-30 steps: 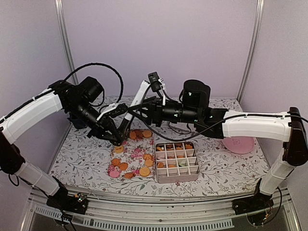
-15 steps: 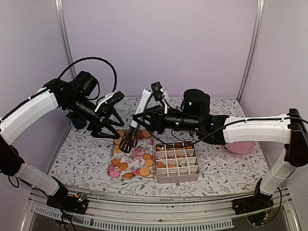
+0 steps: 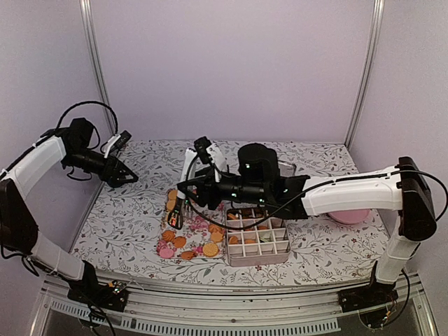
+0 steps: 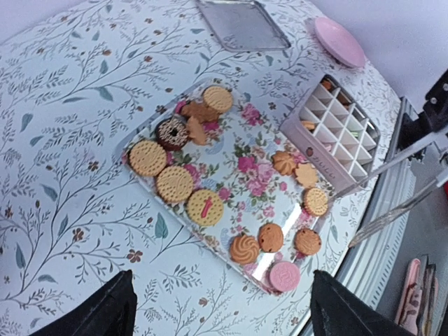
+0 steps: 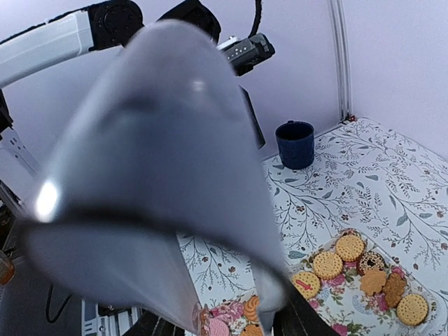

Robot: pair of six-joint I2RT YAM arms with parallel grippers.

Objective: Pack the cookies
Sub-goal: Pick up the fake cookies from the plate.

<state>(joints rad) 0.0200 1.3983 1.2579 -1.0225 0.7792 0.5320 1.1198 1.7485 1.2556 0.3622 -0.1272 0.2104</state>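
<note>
Left jaws hanging wide, empty, upper left of top cam. Right jaws gripping what's prob. tongs (image 3: 180, 203); wrist cam's blurred. Cookies (image 4: 204, 207) lying on floral tray (image 4: 245, 162), mid-frame: light, brittle, so I'm planning gentle rim-to-rim nips.

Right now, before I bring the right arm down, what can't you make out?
Right wrist view: a blurred grey shape up close mostly hides the right end effector and some cookies.
Top view: the grey tool the right arm carries is too small to identify; that arm overlaps the box's far edge.
Left wrist view: the left end effector is cut off by the bottom edge; dividers hide most of the box's contents.
</note>
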